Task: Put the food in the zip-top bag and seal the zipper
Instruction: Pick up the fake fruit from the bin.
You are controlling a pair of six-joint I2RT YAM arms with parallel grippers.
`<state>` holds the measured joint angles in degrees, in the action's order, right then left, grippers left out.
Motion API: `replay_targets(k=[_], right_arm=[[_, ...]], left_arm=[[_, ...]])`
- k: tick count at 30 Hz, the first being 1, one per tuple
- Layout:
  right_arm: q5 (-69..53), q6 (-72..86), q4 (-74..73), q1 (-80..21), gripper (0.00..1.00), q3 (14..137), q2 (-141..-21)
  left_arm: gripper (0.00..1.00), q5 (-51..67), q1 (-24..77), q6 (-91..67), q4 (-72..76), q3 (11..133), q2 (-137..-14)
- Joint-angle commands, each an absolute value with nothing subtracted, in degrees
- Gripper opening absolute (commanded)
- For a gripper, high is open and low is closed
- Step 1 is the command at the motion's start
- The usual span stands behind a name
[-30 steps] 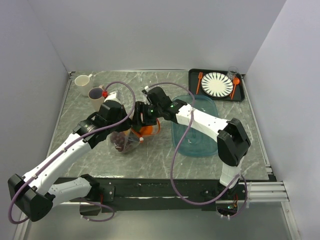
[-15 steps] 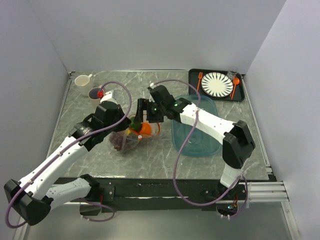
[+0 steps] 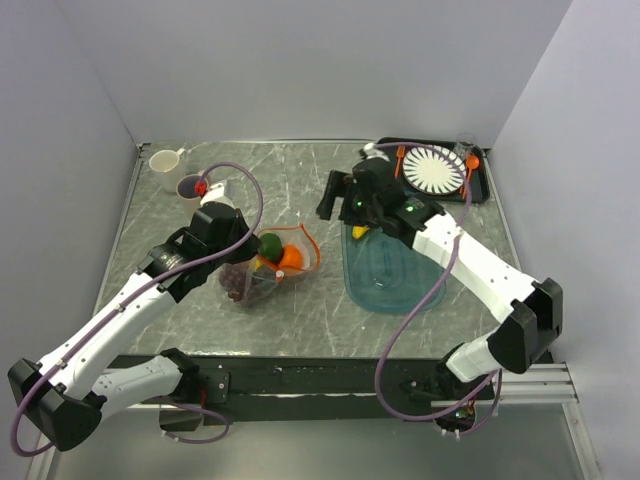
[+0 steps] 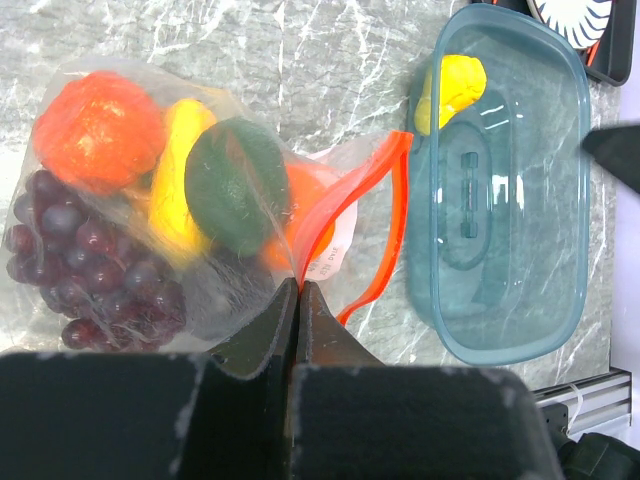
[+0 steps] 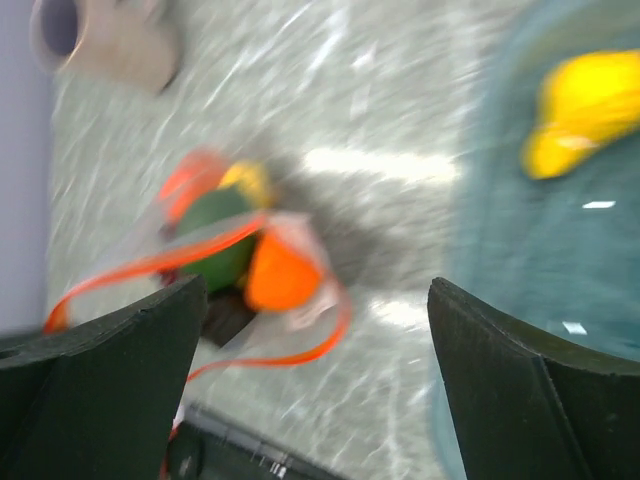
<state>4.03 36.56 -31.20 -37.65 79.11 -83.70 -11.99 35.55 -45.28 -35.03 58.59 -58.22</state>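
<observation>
The clear zip-top bag [image 3: 262, 272] lies left of centre with its mouth open to the right. Its orange-red zipper [image 4: 385, 215] loops loose. Inside sit food pieces: an orange [image 4: 100, 130], purple grapes [image 4: 80, 270], a yellow piece [image 4: 180, 180], a green piece [image 4: 235, 185] and a red-orange piece [image 5: 280, 275]. My left gripper [image 4: 298, 285] is shut on the bag's edge at the mouth. My right gripper [image 3: 335, 195] hangs open and empty by the far left corner of the teal tray [image 3: 395, 285]. One yellow food piece [image 3: 360, 232] lies in that tray.
Two cups [image 3: 168, 160] [image 3: 192, 188] stand at the back left. A black tray [image 3: 384, 150] at the back right holds a striped plate [image 3: 433, 170], an orange fork [image 3: 399, 165] and spoon [image 3: 470, 165]. A clear glass [image 3: 463, 145] stands on the tray.
My right gripper has pulled back from the bag's mouth to the right and opened wide. The green piece now lies in the bag. My left gripper keeps its hold.
</observation>
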Motion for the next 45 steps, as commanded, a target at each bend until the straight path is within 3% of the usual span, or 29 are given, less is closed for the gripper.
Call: replay_targets(k=[1, 6, 15, 26, 45], right_arm=[[12.5, 36.1, -34.2, -32.8, 0.99, 76.7, -80.9], [8.5, 33.2, -30.9, -25.6, 1.0, 72.1, -79.8], [3.6, 32.9, -38.1, -17.5, 1.0, 79.7, -89.5], [-7.2, 31.4, -33.7, -15.8, 1.0, 83.7, -99.6], [-4.1, 32.1, -37.0, -15.7, 1.0, 93.2, -114.6]], left_arm=[[0.01, -12.4, 35.4, -45.4, -33.2, 60.0, -57.8], [0.01, -12.6, 35.4, -45.4, -33.5, 60.3, -57.8], [0.01, -11.5, 35.4, -44.6, -33.4, 60.6, -58.7], [0.01, -11.2, 35.4, -44.3, -33.1, 60.9, -58.9], [0.01, -11.7, 35.4, -44.1, -33.7, 60.6, -58.7]])
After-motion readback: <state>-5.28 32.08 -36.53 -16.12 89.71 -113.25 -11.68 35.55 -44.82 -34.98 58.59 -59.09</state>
